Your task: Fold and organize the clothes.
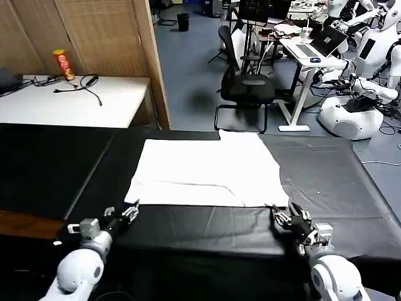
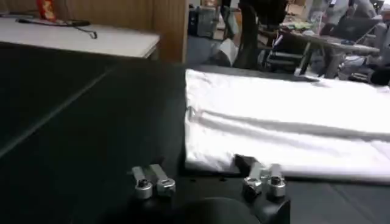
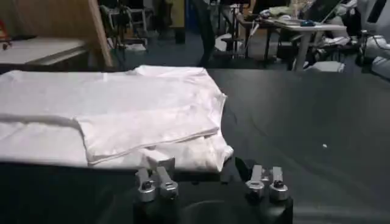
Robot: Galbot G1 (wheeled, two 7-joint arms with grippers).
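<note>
Left gripper (image 1: 130, 211) — fingers spread, empty, at the near left corner of the garment. T-shirt (image 1: 210, 169) — white cotton, plain side up, soft creases, folded into a rough rectangle on the black matte tabletop (image 1: 56, 163). Right gripper (image 1: 283, 217) — fingers parted, empty, at the near right corner.

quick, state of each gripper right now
left gripper: open, empty, at the near left corner of the white T-shirt.
right gripper: open, empty, at its near right corner.

The white T-shirt (image 1: 210, 172) lies flat, plain side up, partly folded, sleeve folded inward.
</note>
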